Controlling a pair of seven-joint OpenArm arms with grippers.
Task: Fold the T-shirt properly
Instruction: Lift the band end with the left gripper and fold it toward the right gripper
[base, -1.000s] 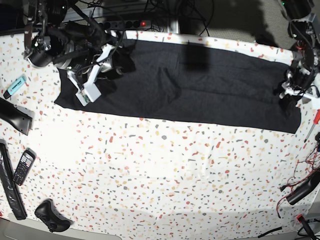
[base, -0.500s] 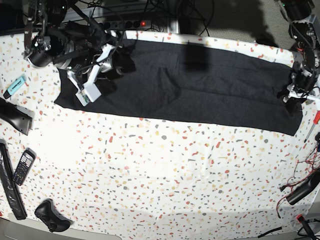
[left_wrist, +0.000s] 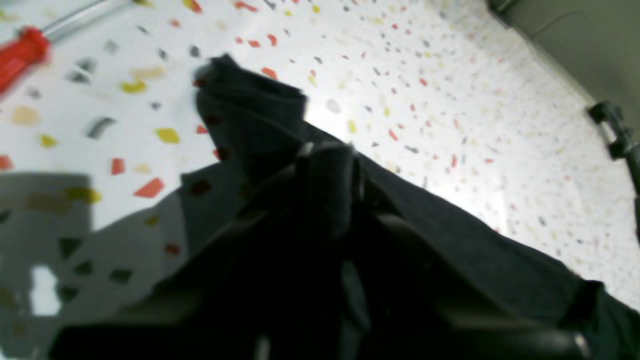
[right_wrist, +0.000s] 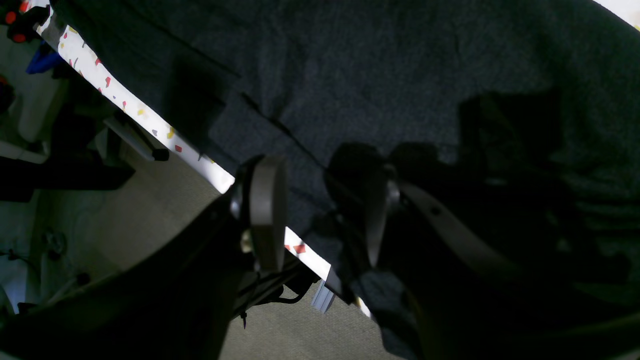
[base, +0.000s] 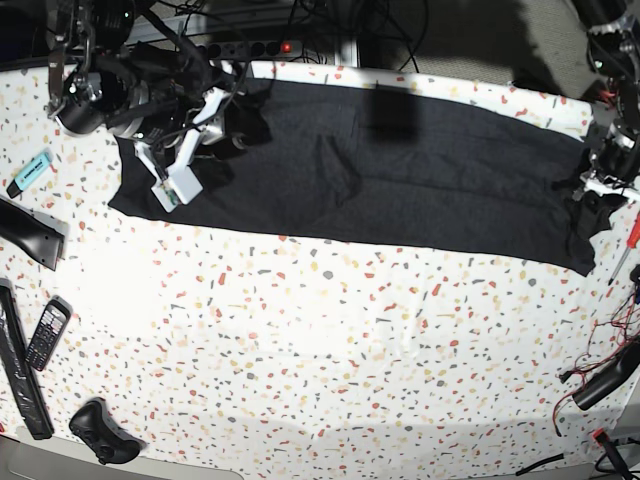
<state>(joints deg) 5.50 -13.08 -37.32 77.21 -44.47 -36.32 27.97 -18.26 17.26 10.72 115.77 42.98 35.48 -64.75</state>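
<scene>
T-shirt (base: 370, 180): matte black knit, fine-grained weave visible in the right wrist view, lying as a long flat band across the far part of the tabletop (base: 330, 360). A few diagonal creases near the middle; print side not visible. Tabletop cover is white with terrazzo-style flecks in red, yellow, grey.

Left gripper (base: 600, 185): at the shirt's end on the base view's right, near the tabletop edge. Fingers (left_wrist: 325, 185) closed together, clamped on a bunched fold of the shirt (left_wrist: 250, 115). That corner is pulled up off the surface into a crumpled peak, with the cloth running taut and slanted away from it. The wrist view is blurred, so detail of the pinch is hard to read.

Right gripper (base: 185, 165): over the opposite end of the shirt, on the base view's left, arm angled in from the far corner. White plastic finger shells, dark arm links. Fingers (right_wrist: 265, 210) apart, with a clear gap between the two pads and nothing in it; the cloth (right_wrist: 350, 75) lies flat below them. The tips don't touch the fabric.

Clutter around the edges:
- red-handled screwdriver (base: 628, 243) just beside the lifted corner
- teal marker (base: 30, 170)
- black keypad phone (base: 46, 333)
- black game controller (base: 100, 430)
- power strip (base: 250, 45) behind the shirt with a red light
- loose cables (base: 610, 350) at the near right side
</scene>
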